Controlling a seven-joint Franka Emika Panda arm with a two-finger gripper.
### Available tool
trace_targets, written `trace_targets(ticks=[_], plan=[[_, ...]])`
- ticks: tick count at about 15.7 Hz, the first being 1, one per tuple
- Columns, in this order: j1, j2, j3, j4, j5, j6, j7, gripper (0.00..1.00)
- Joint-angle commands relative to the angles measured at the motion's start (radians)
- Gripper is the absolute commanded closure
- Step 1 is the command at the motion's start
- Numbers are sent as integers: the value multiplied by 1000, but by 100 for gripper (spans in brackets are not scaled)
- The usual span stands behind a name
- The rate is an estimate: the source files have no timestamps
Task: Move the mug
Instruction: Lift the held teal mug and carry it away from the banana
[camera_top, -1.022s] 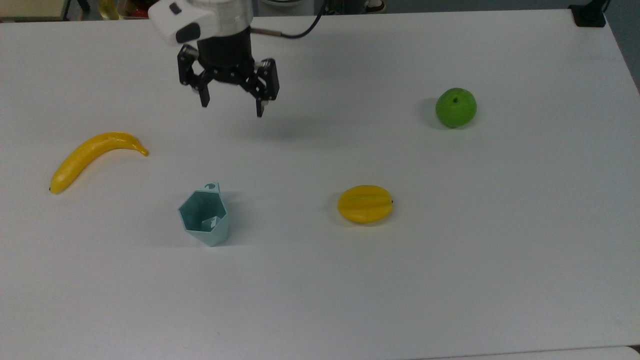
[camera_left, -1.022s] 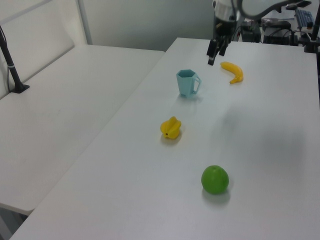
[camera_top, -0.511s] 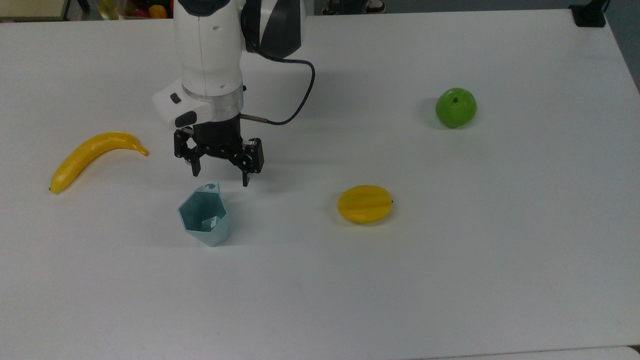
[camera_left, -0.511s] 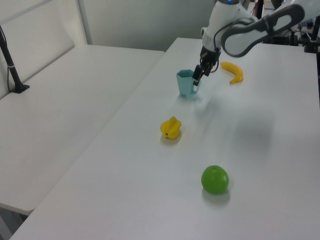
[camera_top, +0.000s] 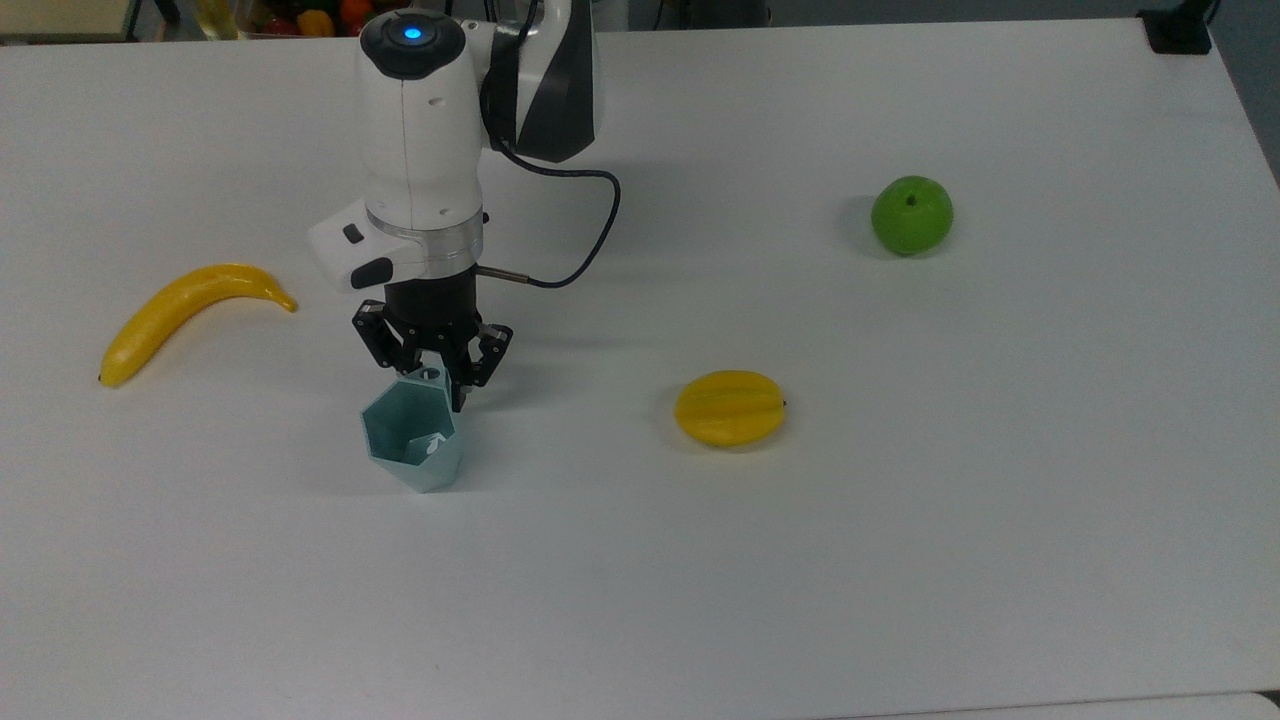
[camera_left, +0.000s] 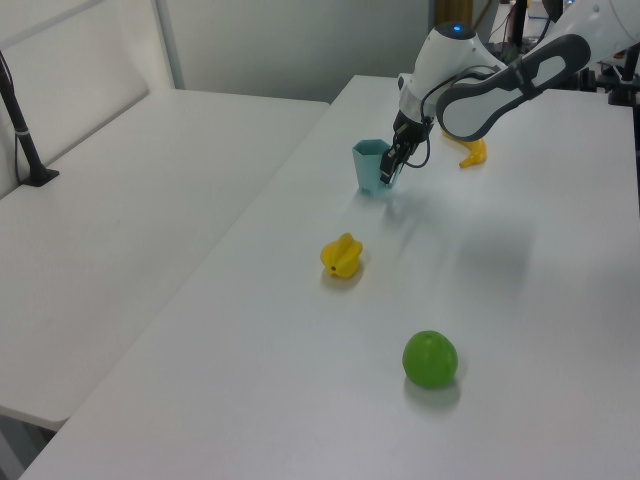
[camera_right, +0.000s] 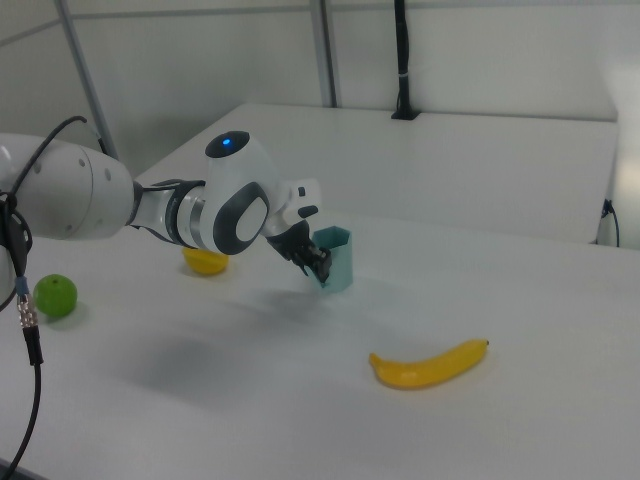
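Nearest, in the top view: pale teal hexagonal plastic mug (camera_top: 411, 441), upright on the white table (camera_top: 900, 520), between yellow banana (camera_top: 190, 315) and yellow ribbed fruit (camera_top: 730, 408). Behind it: black two-finger gripper (camera_top: 432, 382), fingers narrowed about the mug's tab handle; contact uncertain. Risk: a slender handle grip may tip or swing the mug.
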Motion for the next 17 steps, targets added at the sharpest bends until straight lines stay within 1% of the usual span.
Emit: trace_targets(ticks=[1, 2, 3, 5, 6, 8, 9, 10, 12, 14, 17], plan=[[6, -3, -4, 1, -15, 16, 3, 91], [6, -12, -4, -4, -15, 14, 3, 97], [6, -22, -4, -10, -15, 11, 3, 99], [10, -90, -2, -78, -19, 8, 3, 99], [12, -145, 1, -130, -27, 7, 3, 99], [30, -276, 7, -264, -56, 2, 6, 99], [32, -342, 9, -322, -56, -15, 6, 99], [33, -400, 12, -371, -56, -51, 6, 98], [62, -492, 21, -430, -56, -140, 8, 98], [99, -538, 22, -479, -56, -196, 8, 98], [148, -568, 24, -579, -64, -182, 14, 98]])
